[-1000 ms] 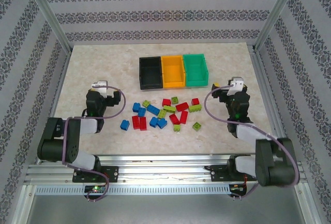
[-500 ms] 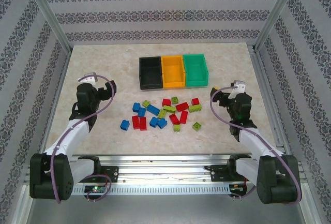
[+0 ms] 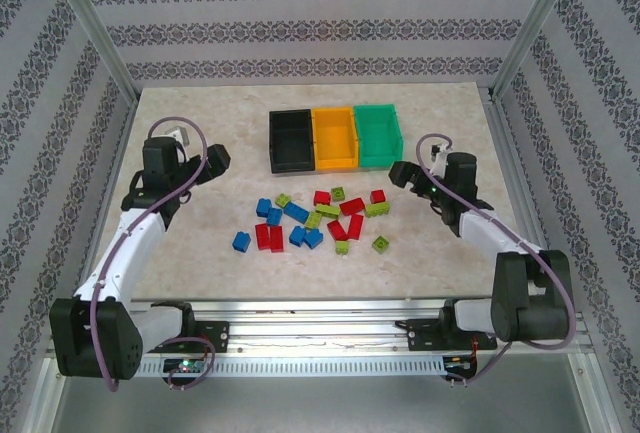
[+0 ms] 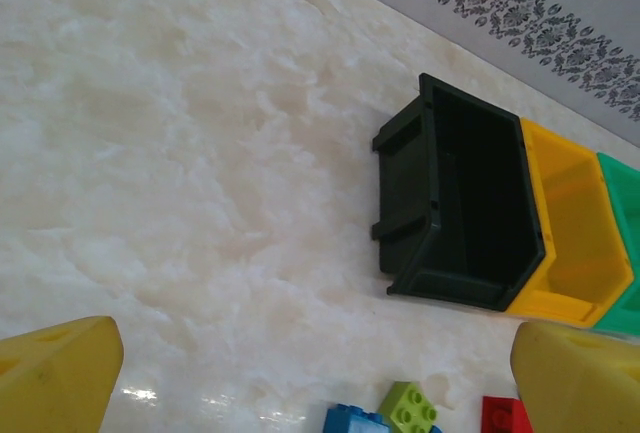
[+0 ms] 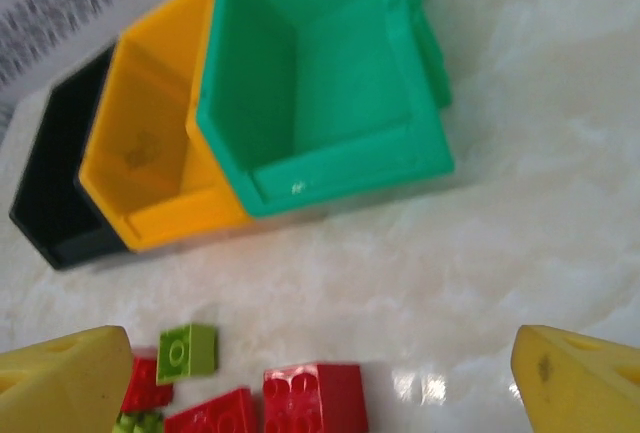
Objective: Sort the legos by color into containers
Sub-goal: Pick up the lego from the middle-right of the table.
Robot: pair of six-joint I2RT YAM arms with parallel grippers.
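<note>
- The left gripper [image 3: 217, 161] is spread wide and holds nothing. In its wrist view the yellow fingertips [image 4: 62, 371] sit in the two lower corners with marbled tabletop [image 4: 180, 153] and a few bricks at the bottom edge between them.
- The right gripper [image 3: 400, 171] is also spread and empty.
- The small studded plastic legos [image 3: 327, 211], in red, blue and lime green, lie loose in the centre of the top view. They are below the row of three open rectangular plastic containers: black [image 3: 290, 139], orange-yellow [image 3: 334, 138] and green [image 3: 378, 135]. All three look empty.
- The bricks should be light, rigid and smooth-walled, so likely to slip or skid if nudged. The best hold is across two flat opposite sides, low on the body and not over the studs. Several bricks touch, so the outliers look easier to take.
- The left gripper is left of the pile and well apart from it.
- The right gripper is upper right of the pile, near the green container's front corner. A red brick [image 5: 315, 393] lies at the bottom centre of its wrist view, just ahead of the jaws.
</note>
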